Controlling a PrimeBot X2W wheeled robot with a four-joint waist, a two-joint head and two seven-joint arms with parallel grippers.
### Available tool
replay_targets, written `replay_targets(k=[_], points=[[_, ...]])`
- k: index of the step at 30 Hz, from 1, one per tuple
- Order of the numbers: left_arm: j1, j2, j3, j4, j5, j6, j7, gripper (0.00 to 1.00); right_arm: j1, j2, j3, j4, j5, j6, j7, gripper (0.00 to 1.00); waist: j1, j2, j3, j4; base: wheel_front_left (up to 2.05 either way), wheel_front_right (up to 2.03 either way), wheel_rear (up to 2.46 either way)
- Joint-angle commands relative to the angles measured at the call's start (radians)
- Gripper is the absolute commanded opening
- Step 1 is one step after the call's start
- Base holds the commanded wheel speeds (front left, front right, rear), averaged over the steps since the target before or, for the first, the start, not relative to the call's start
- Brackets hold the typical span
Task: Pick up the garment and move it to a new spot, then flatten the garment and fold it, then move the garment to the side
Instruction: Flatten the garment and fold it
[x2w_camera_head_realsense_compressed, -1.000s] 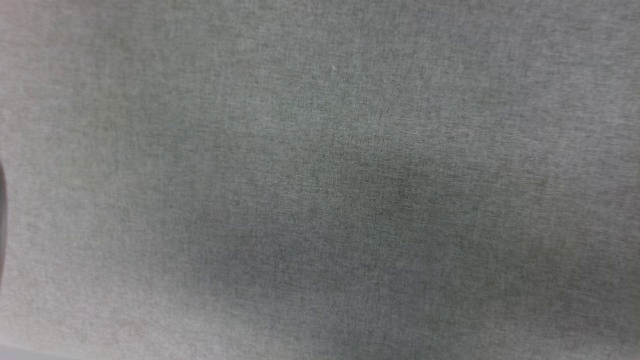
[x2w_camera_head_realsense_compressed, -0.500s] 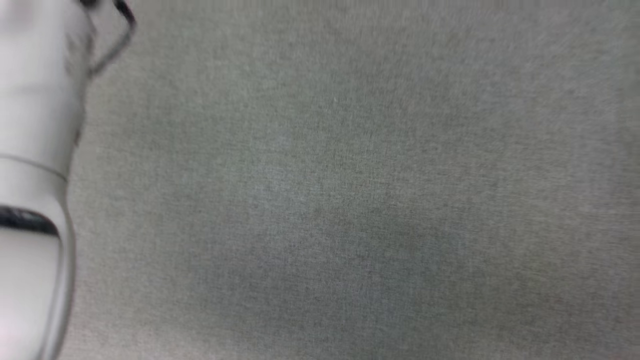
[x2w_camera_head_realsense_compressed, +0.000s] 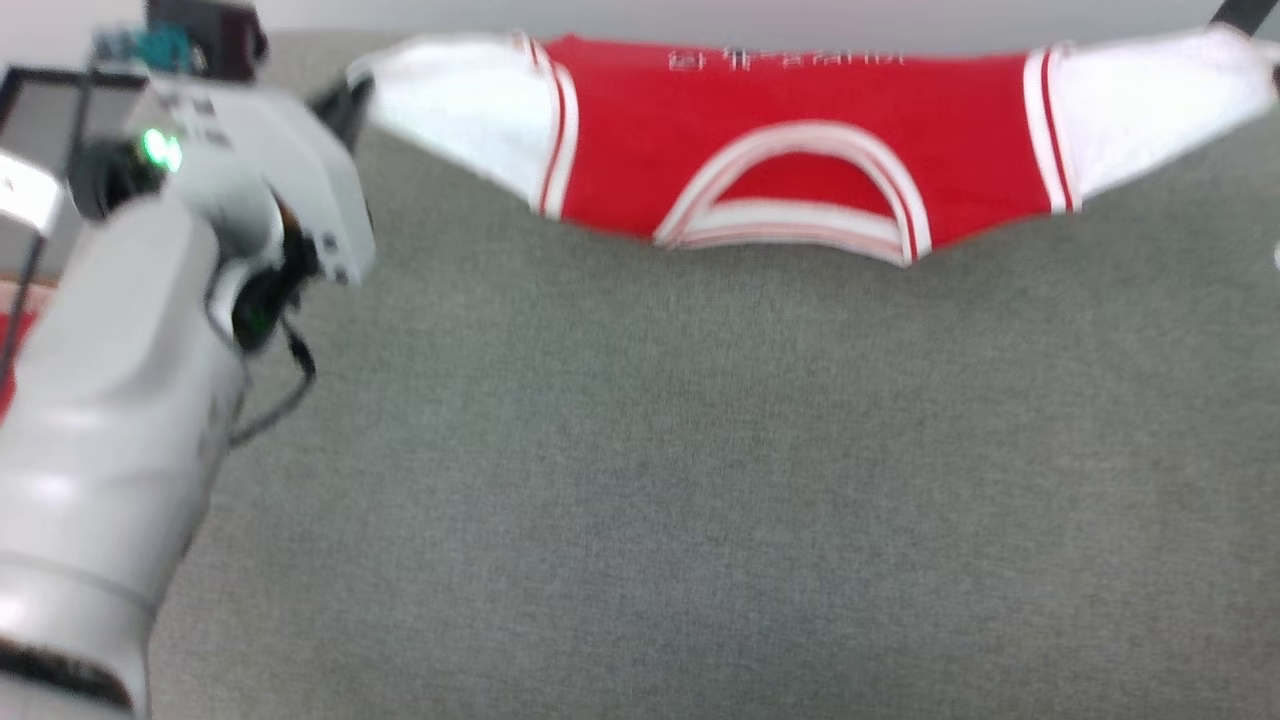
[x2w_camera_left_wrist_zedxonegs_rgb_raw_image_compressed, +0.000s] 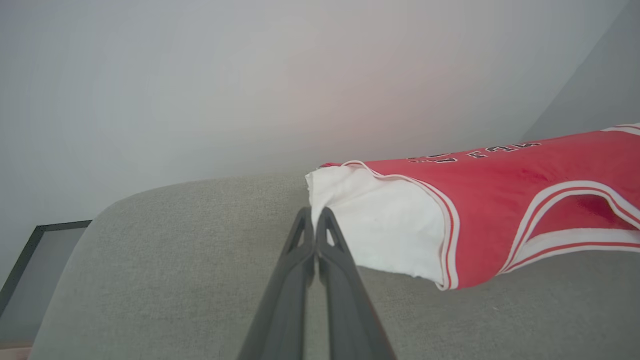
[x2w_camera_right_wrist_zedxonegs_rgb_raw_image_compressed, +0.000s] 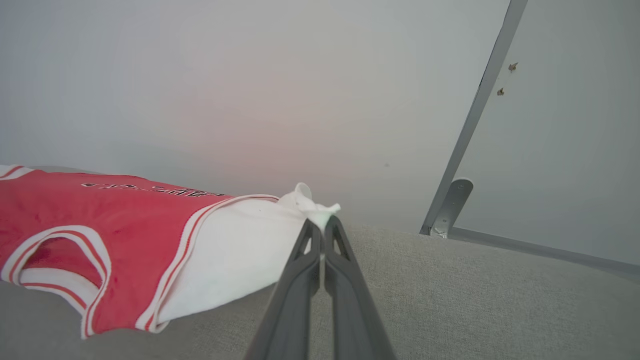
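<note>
The garment (x2w_camera_head_realsense_compressed: 800, 110), a red jersey with white sleeves and striped trim, hangs stretched wide between both grippers over the far part of the grey fabric surface (x2w_camera_head_realsense_compressed: 700, 480), neck opening toward me. My left gripper (x2w_camera_left_wrist_zedxonegs_rgb_raw_image_compressed: 315, 216) is shut on the edge of one white sleeve (x2w_camera_left_wrist_zedxonegs_rgb_raw_image_compressed: 380, 230); in the head view the left gripper (x2w_camera_head_realsense_compressed: 350, 98) is at the garment's left end. My right gripper (x2w_camera_right_wrist_zedxonegs_rgb_raw_image_compressed: 322, 226) is shut on the bunched tip of the other white sleeve (x2w_camera_right_wrist_zedxonegs_rgb_raw_image_compressed: 240, 255), and in the head view the right gripper (x2w_camera_head_realsense_compressed: 1236, 14) is at the top right corner.
A pale wall rises behind the grey surface. A dark-framed panel (x2w_camera_left_wrist_zedxonegs_rgb_raw_image_compressed: 30, 260) stands off its left end. A metal bar with a bracket (x2w_camera_right_wrist_zedxonegs_rgb_raw_image_compressed: 450, 205) leans on the wall at the right. Something red (x2w_camera_head_realsense_compressed: 12, 345) shows beside my left forearm (x2w_camera_head_realsense_compressed: 110, 420).
The head camera has swung up: bare grey fabric before, now the stretched garment at the top. My left forearm has come into the picture at the left.
</note>
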Motion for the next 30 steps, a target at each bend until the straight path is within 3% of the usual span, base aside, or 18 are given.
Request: replay_targets(k=[1, 6, 12, 21, 30], points=[[0.048, 0.014, 0.0, -0.028, -0.013, 0.005, 0.008, 0.0, 0.046, -0.025, -0.002, -0.03, 0.016, -0.001, 0.012, 0.0, -0.0001, 0.0, -0.093, -0.004, 0.0, 0.0, 0.0], [0.229, 0.079, 0.007, -0.226, -0.045, 0.063, 0.042, 0.0, 0.218, -0.087, -0.03, -0.17, 0.056, -0.001, 0.075, 0.0, -0.0001, 0.0, -0.135, 0.0, 0.0, 0.0, 0.0], [0.475, 0.187, 0.034, -0.552, -0.088, 0.204, 0.087, 0.0, 0.426, -0.121, -0.108, -0.319, 0.049, -0.001, 0.146, 0.0, -0.0001, 0.0, -0.16, 0.005, 0.0, 0.0, 0.0], [0.814, 0.35, 0.09, -0.981, -0.132, 0.436, 0.118, 0.0, 0.738, -0.077, -0.298, -0.53, 0.025, -0.001, 0.265, 0.0, -0.0001, 0.0, -0.158, 0.017, 0.0, 0.0, 0.0], [1.06, 0.43, 0.152, -1.172, -0.192, 0.557, 0.081, 0.0, 1.026, 0.022, -0.503, -0.769, -0.019, -0.001, 0.425, 0.0, -0.0001, 0.0, -0.127, 0.029, 0.0, 0.0, 0.0]])
